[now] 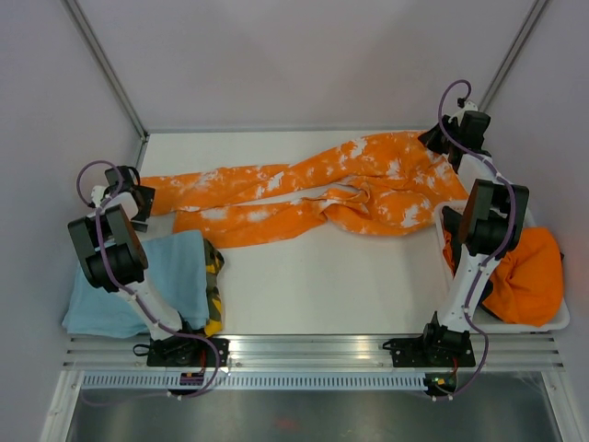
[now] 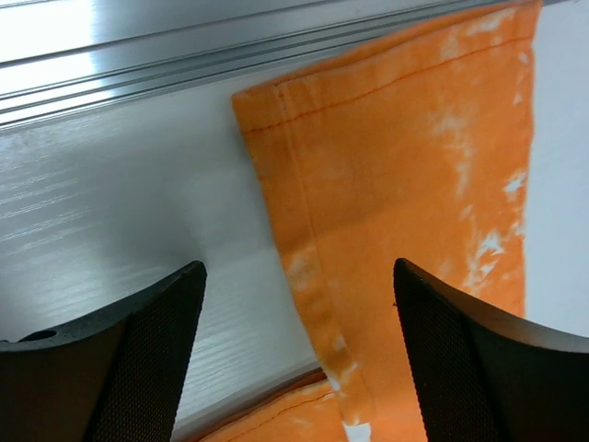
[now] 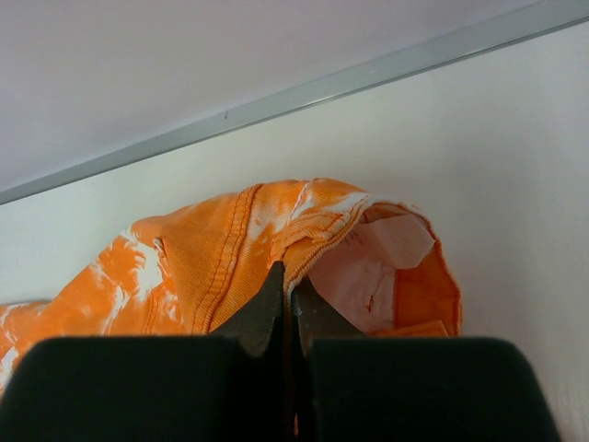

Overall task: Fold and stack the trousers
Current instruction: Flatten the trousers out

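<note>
Bright orange trousers blotched with white, spread lengthwise across the far half of a white table. Waist bunched toward 2 o'clock, two legs running side by side toward 9 o'clock, slightly apart midway. Not yet folded.

Probably light, soft and limp cloth, likely to sag and drag rather than hold any shape. Stitched hems and waistband thicker, so likely the firmest places to pinch. Best taken at the waistband and at the leg cuffs, then kept taut between both ends for a fold without wrinkles.

At the waist, right gripper with fingers pressed together, seemingly pinching the raised waistband edge. Pale lining just behind, toward 1 o'clock.

At the cuffs, left gripper with fingers spread wide, hovering over the hemmed end of one leg. One finger above bare table, the other above cloth, holding nothing. Metal rail beyond at 12 o'clock.

Toward 8 o'clock, a folded light blue cloth with a camouflage-patterned piece at its right edge. Toward 4 o'clock, a plain orange garment heaped in a white tray.
</note>
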{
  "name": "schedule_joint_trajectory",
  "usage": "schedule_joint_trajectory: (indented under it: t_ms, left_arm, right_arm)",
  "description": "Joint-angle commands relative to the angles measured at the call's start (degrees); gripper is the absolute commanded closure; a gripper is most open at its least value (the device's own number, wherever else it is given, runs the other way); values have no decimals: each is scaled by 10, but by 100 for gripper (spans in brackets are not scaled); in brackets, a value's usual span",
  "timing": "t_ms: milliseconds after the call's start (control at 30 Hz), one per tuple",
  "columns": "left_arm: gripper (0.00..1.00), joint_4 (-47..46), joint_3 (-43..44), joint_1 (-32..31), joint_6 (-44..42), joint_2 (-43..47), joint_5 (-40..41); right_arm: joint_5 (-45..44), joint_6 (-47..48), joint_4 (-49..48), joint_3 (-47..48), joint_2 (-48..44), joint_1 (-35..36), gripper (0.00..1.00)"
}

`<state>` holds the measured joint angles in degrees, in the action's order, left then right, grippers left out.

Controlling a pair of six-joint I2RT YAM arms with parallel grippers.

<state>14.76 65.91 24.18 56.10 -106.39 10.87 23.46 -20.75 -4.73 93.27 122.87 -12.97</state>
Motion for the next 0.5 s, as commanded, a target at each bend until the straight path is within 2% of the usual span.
schedule_joint_trajectory:
  t_ms: [0,267,467]
  left_arm:
    - [13,-43,12,1,39,-20,14]
    - [20,-59,18,1,53,-67,-9]
    - [30,-66,22,1,53,-85,-25]
  right_arm:
    - [3,15,13,31,12,-1,100]
    - [-23,36,62,38,4,-1,100]
    - [-30,40,70,36,-2,-1,100]
